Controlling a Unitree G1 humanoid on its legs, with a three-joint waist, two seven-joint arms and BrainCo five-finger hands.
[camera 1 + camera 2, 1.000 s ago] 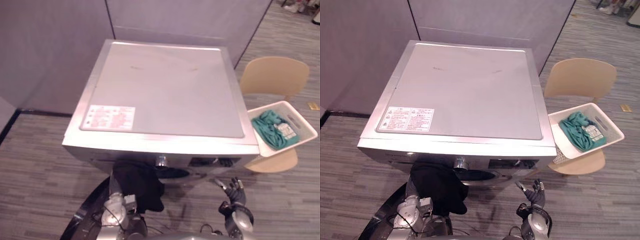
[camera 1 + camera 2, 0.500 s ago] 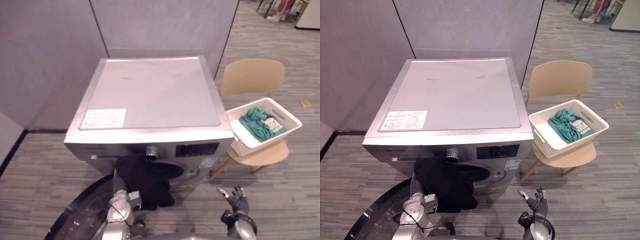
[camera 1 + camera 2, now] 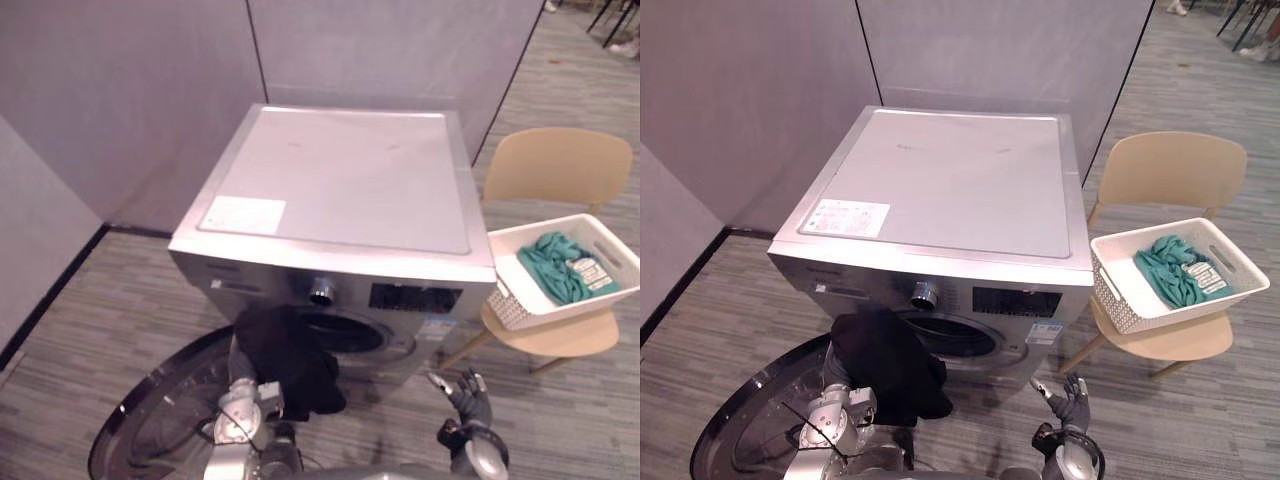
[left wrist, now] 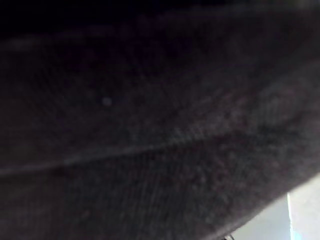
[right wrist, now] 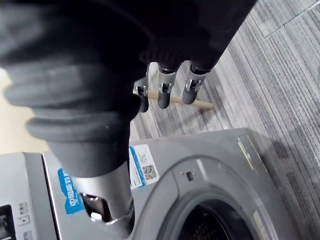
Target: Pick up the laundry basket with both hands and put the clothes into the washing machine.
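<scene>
Only the view is being shifted since a second ago; the things are being left as they were.
At left, the washer [image 3: 350, 180] door [image 3: 150, 430] is being left open. A black garment [image 3: 290, 365] is being hung at the drum mouth, with the left hand hidden beneath it, gripping it. The right hand [image 3: 466, 395] is being held open, empty. The basket [image 3: 1108, 297] of teal clothes [image 3: 1175, 270] is being left on the chair [image 3: 1175, 165].

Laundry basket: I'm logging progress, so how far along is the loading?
Done: the door of the washing machine lies open, and the basket sits on the chair beside it. In hand: a black garment hangs at the drum opening over the left arm; the right hand is open and empty. Left: teal clothes lie in the basket.
</scene>
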